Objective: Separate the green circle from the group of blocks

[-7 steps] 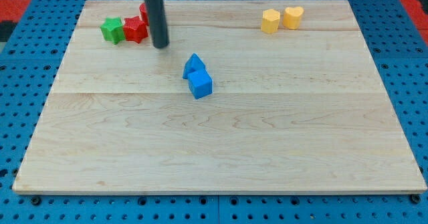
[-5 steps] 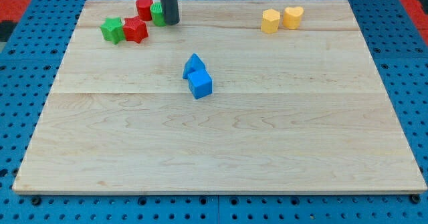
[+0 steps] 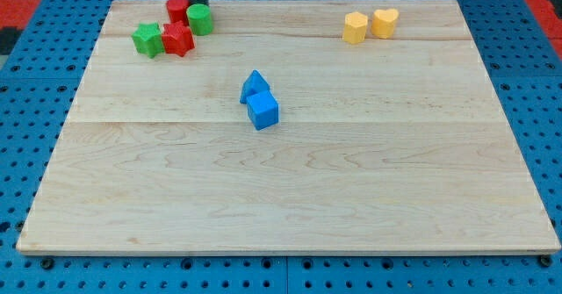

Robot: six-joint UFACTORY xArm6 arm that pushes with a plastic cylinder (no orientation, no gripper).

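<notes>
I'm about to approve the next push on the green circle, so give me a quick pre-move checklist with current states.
1. My tip visible: ok, at the view's top edge, just above the green circle.
2. Green circle apart from the red cylinder: not ok, they touch or nearly touch.
3. Green circle apart from the red star: not ok, close.
4. Tip touching the circle: cannot tell.
5. Board to the circle's right open: ok.

Green circle (image 3: 199,18) touching red cylinder (image 3: 178,10) near the view's top left; my tip (image 3: 196,3) just behind them. Red star (image 3: 177,39) beside green star (image 3: 147,39).
</notes>
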